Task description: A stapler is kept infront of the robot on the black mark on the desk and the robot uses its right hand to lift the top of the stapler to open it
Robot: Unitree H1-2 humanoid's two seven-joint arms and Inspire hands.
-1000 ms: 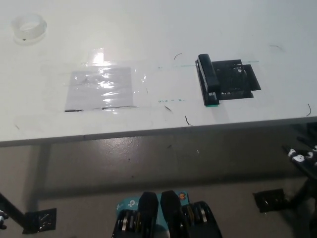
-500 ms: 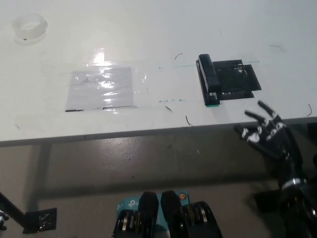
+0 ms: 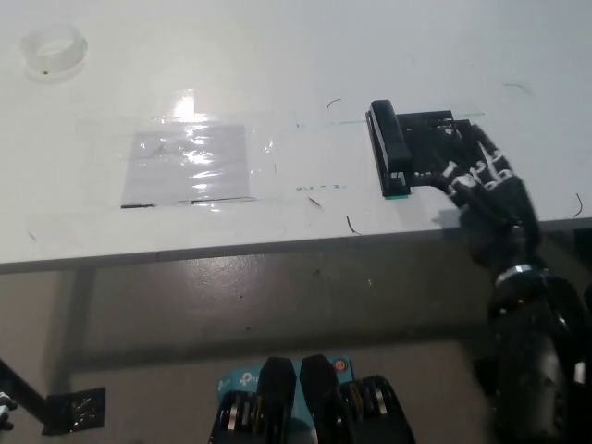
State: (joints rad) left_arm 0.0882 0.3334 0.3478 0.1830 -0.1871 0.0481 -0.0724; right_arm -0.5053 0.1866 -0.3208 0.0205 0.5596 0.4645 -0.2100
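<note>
Stapler [image 3: 389, 149] lies on the white desk [image 3: 277, 83], right of the middle, with its long side running from far to near. It is black, with a small green edge at its near end, and its top is down, so it is closed. Its right side lies on the black mark [image 3: 433, 129], of which only the far part shows, because the hand covers the rest.

Black right hand [image 3: 476, 176] is over the desk just to the right of the stapler, above the black mark. The arm comes up from the bottom right corner and crosses the near edge of the desk. The fingers [image 3: 453, 169] are spread apart and point to the left and far, toward the stapler. They are very close to its right side, but I cannot tell if they touch it. The hand holds nothing.

Left hand is almost out of the picture; only a small white piece [image 3: 5, 409] shows at the lower left corner, under the desk level.

On the left half of the desk is a clear shiny plastic sheet [image 3: 190, 165]. In the far left corner stands a roll of clear tape [image 3: 54, 50].
</note>
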